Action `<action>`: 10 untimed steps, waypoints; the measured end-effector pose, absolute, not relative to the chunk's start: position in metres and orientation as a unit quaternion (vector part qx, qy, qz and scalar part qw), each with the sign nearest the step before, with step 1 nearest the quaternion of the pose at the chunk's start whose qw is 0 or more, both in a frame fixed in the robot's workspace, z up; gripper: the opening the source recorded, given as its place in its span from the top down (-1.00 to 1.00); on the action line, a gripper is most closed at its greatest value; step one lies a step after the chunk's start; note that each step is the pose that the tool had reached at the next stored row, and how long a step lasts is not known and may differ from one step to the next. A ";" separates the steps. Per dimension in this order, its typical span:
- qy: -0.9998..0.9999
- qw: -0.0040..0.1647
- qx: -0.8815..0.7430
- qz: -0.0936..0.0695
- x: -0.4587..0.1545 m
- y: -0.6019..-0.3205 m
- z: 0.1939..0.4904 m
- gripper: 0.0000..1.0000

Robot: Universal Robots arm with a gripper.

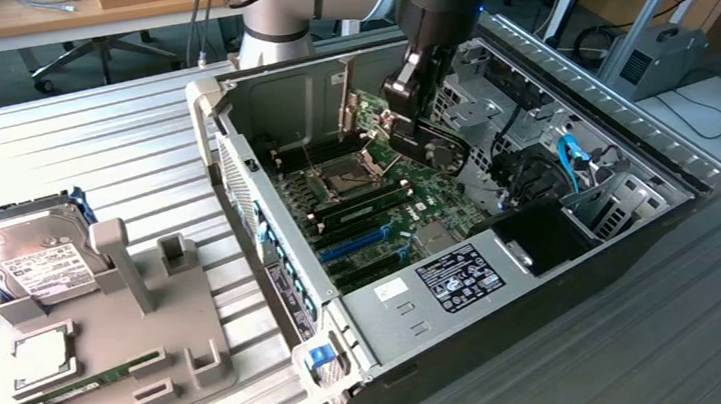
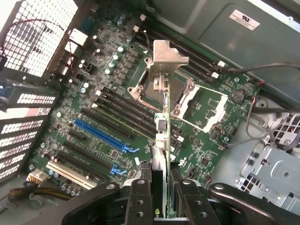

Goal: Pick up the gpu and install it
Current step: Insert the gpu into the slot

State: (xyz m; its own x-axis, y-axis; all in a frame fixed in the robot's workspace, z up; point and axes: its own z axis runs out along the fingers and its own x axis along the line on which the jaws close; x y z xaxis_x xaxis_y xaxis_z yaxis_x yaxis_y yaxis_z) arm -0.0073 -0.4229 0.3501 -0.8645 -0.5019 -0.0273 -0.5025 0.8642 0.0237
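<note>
My gripper [image 2: 165,187] is shut on the gpu [image 2: 164,119], which I see edge-on in the wrist view as a thin green board with its silver end bracket [image 2: 167,55] at the far end. In the exterior view the gripper [image 1: 421,105] hangs inside the open computer case [image 1: 632,234], holding the green gpu [image 1: 431,146] upright above the motherboard [image 1: 357,200]. The card floats clear of the board, over the area by the CPU socket [image 2: 197,101]. The blue expansion slots [image 2: 101,136] lie to one side of the card, apart from it.
The power supply [image 1: 456,277] sits at the case's near end, with cables and a drive cage [image 1: 559,176] at the exterior view's right. On the ridged table, a grey holder tray [image 1: 120,333] carries a hard drive [image 1: 32,259] and a memory stick [image 1: 85,382].
</note>
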 end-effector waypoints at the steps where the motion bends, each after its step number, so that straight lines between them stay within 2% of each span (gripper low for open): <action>1: 0.964 0.010 -0.264 0.015 -0.007 -0.423 0.350 0.48; 10: 0.953 0.009 -0.302 0.015 -0.007 -0.423 0.350 0.48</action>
State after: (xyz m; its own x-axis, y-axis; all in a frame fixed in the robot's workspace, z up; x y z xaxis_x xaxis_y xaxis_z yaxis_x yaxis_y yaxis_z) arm -0.0073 -0.4229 0.3499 -0.8171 -0.5758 -0.0272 -0.5764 0.8168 0.0237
